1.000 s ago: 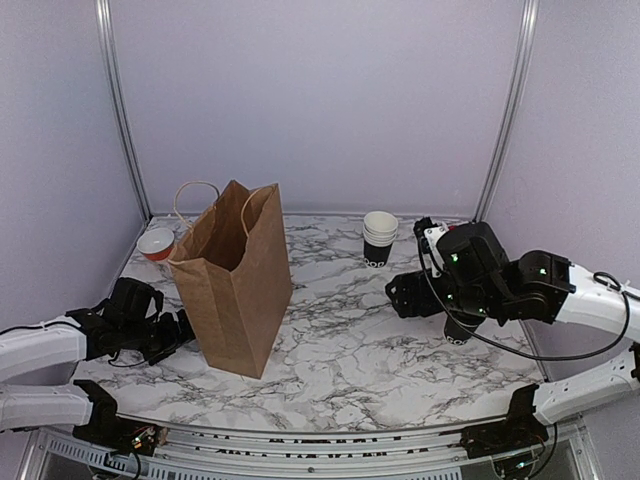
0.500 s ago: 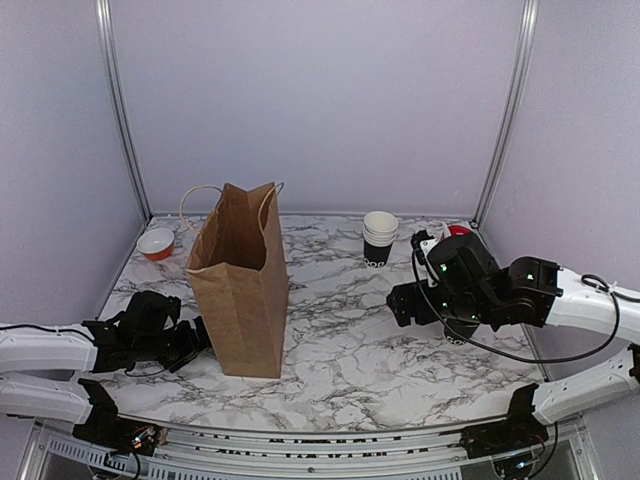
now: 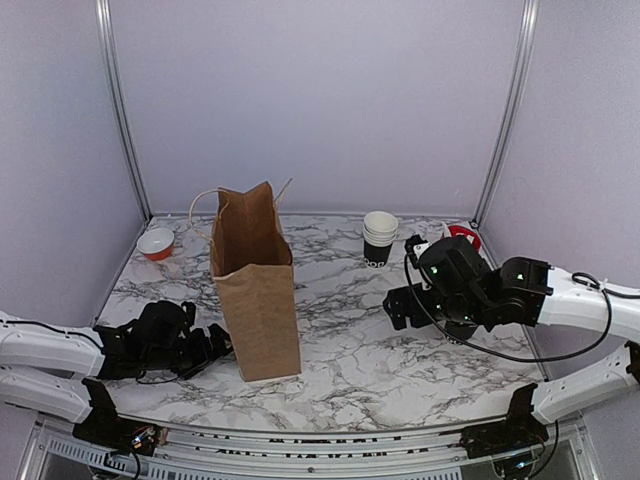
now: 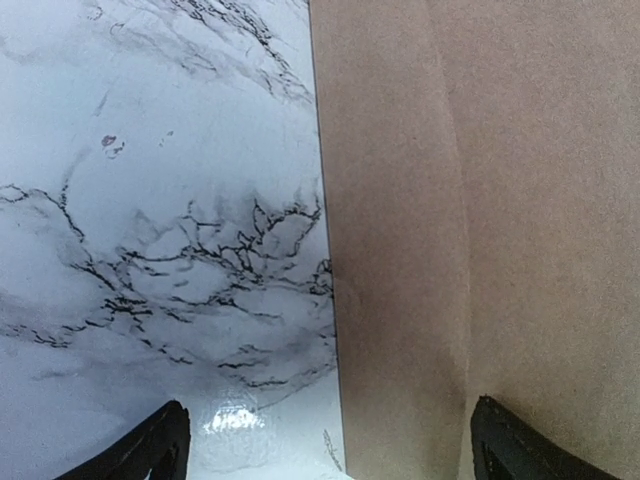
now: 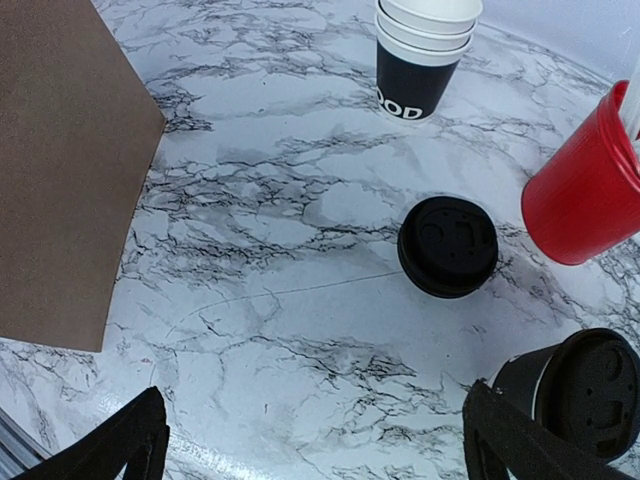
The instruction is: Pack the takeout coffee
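The takeout coffee cup, black with its black lid on, stands at the lower right of the right wrist view, beside my right finger. In the top view my right arm mostly hides it. A second round black lid lies flat on the table beyond it. My right gripper is open and empty over bare marble. My left gripper is open, low on the table, with the near lower edge of the brown paper bag between its fingers.
The bag stands upright, mouth open, left of centre. A stack of white-rimmed cups stands at the back. A red tub is at the back right. A small orange-and-white bowl sits at the back left.
The bag has slid right and turned, its narrow side now facing front. My left gripper has followed it to the right along the table. My right gripper has moved slightly down.
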You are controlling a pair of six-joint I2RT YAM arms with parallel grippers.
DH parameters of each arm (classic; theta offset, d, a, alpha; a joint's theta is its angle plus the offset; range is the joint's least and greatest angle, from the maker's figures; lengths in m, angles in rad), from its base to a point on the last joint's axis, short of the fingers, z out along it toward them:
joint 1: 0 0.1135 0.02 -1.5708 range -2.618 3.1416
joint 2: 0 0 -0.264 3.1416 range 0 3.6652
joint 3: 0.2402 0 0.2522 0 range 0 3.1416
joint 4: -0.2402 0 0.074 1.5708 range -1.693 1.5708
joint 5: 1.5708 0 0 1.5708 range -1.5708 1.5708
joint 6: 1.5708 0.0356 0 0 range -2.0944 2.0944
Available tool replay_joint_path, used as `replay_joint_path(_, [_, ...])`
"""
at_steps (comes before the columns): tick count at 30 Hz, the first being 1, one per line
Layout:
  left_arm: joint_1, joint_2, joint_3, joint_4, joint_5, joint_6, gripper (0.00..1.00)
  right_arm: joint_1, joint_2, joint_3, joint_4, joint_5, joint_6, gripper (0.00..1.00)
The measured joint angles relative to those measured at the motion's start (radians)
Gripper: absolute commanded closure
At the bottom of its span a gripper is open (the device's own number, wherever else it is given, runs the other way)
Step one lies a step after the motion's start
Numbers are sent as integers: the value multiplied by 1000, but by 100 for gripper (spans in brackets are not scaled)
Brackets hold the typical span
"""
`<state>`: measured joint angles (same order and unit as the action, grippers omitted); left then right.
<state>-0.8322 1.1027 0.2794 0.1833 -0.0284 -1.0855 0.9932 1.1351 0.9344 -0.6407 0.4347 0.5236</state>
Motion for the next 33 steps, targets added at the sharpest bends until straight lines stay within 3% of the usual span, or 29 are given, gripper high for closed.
replay_joint_path(8, [42, -101, 49, -186, -58, 39, 1, -8, 1, 0, 0, -4, 0, 0])
replay_joint_path(17, [341, -249, 163, -392, -26, 185, 1, -12, 1, 0, -7, -3, 13, 0])
replay_joint_path(26, [461, -167, 441, -500, 14, 418, 1, -95, -57, -10, -66, 0, 90, 0])
replay_joint_path(33, [472, -99, 537, -512, 80, 562, 1, -273, -167, -42, -133, -4, 141, 0])
